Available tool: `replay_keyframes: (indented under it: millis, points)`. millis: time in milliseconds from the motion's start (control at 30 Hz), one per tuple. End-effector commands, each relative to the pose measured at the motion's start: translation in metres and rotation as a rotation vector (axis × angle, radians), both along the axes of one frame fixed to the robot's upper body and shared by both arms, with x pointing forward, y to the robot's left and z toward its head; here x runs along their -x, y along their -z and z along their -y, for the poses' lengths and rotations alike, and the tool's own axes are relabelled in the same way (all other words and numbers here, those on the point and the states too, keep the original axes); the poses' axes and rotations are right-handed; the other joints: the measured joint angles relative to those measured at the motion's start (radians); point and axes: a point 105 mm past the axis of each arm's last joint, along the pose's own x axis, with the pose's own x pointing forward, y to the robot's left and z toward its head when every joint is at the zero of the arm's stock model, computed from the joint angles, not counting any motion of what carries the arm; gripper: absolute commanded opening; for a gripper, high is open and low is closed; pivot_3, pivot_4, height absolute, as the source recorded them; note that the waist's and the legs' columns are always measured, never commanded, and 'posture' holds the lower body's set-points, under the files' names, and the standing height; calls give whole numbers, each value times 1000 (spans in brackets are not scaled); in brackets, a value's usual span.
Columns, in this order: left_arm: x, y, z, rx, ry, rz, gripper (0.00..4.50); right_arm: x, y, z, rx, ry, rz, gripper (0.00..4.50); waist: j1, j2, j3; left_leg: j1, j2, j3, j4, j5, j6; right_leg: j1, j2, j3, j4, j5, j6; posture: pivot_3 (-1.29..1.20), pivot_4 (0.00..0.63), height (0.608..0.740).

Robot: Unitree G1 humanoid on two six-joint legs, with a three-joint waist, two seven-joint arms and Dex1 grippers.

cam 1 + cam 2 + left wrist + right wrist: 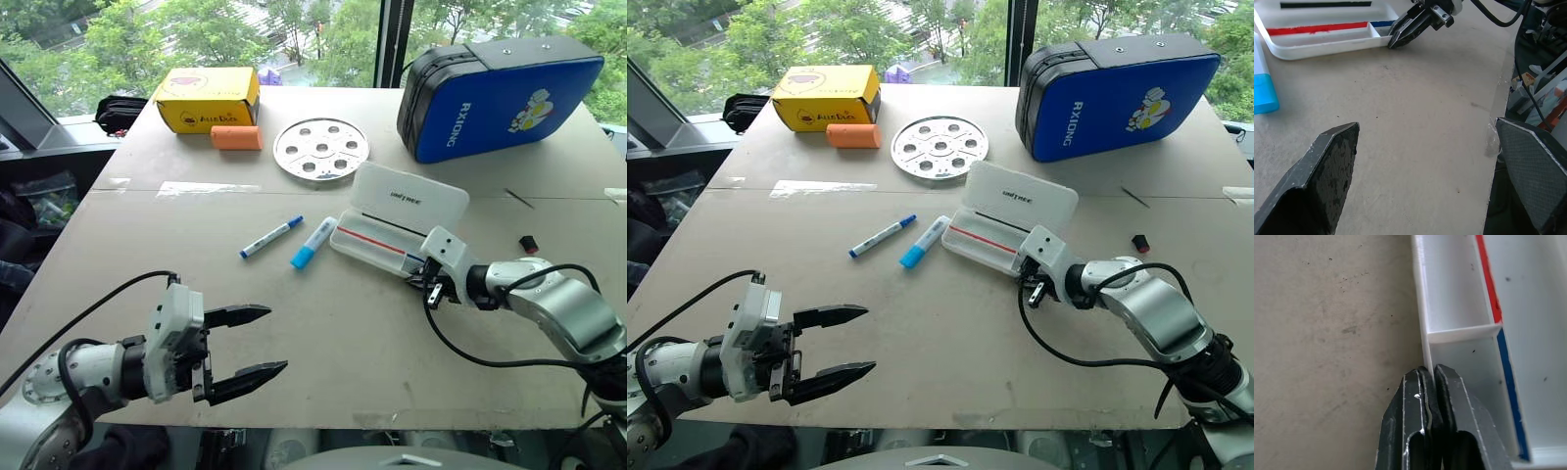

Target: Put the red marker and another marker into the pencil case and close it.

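The white pencil case (377, 245) lies open mid-table, its lid (409, 199) tilted back and a red and blue stripe in its tray. My right gripper (432, 290) is shut on the tray's front wall near its right end; in the right wrist view the thin wall (1423, 333) runs in between the closed fingertips (1418, 382). A thin marker with a blue cap (271, 237) and a thicker white marker with a light blue cap (313, 243) lie left of the case. The red marker is out of view. My left gripper (252, 343) hovers open near the table's front edge, holding nothing.
At the back stand a yellow box (206, 98), an orange block (237, 137), a round metal disc with holes (321, 150) and a large blue padded case (500, 93). A small red and black piece (529, 243) lies right of the pencil case.
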Motion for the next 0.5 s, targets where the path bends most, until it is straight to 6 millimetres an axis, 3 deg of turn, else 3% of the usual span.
replay_keyframes:
  millis: [33,300,500]
  points:
    - [1,-6,4,-2,7,45,4500,0,-5,9,68,-95,55,40,1,0,0,0,0,0,0,0,0,0,0,0,0,0,0,0,150,740]
    - [1,-5,2,-6,-4,45,4500,14,-4,44,185,-391,74,40,-1,0,0,0,0,1,0,0,0,0,0,0,0,0,0,0,150,740]
    - [2,-4,2,-10,-14,46,4500,11,-4,31,188,-594,144,40,-2,1,0,1,1,2,0,0,0,0,1,0,0,0,0,0,150,740]
